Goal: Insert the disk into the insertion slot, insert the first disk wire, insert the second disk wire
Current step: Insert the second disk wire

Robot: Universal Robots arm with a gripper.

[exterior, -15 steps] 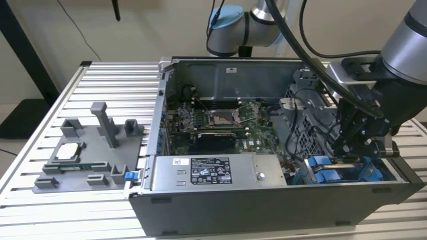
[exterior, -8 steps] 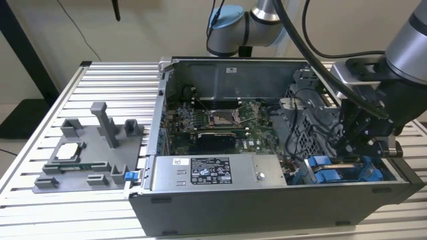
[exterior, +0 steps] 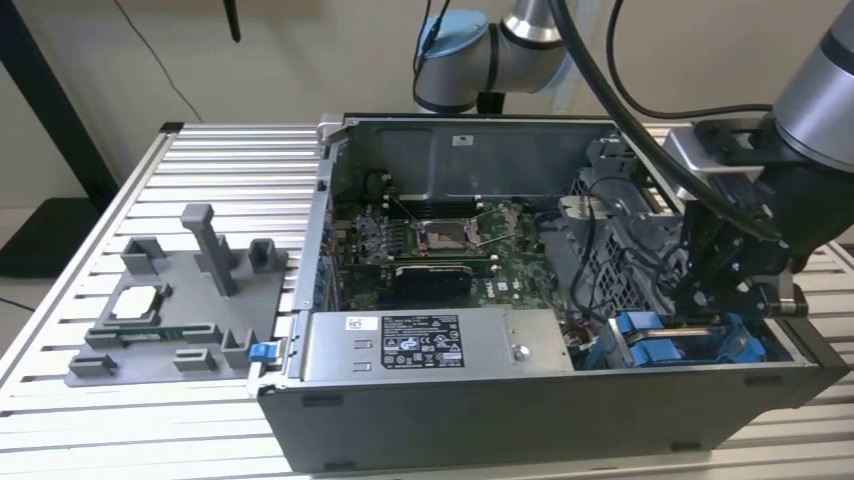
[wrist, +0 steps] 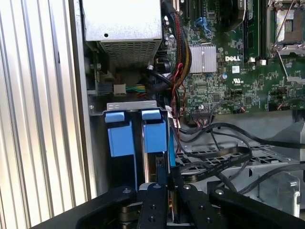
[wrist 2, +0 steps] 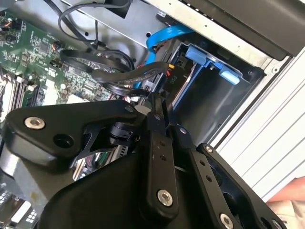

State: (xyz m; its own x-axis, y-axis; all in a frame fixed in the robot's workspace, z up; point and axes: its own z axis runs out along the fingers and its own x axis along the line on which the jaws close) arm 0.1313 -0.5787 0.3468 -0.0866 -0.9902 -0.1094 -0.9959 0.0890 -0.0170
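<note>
In the first wrist view, two blue plastic frames (wrist: pixel 155 133) stand side by side in the insertion slot (wrist: pixel 131 105), a grey metal bay in the case's corner. The disk sits in the slot; little more than its blue frame end shows. My gripper (wrist: pixel 167 175) hangs right over that bay, fingers nearly together. In the second wrist view my gripper (wrist 2: pixel 161 102) is shut on a black flat disk wire just behind its black plug (wrist 2: pixel 169 71), which points at the blue frame (wrist 2: pixel 209 59). In the exterior view my gripper (exterior: pixel 707 305) reaches into the case above the blue bay (exterior: pixel 667 345).
The open computer case (exterior: pixel 534 410) lies on a slatted metal table (exterior: pixel 214 180). A power supply (exterior: pixel 427 340) sits beside the bay and the motherboard (exterior: pixel 427 240) behind it. Loose black cables (wrist: pixel 214 152) and a blue cable (wrist 2: pixel 164 36) crowd the bay. A grey fixture (exterior: pixel 174 300) stands at the exterior view's left.
</note>
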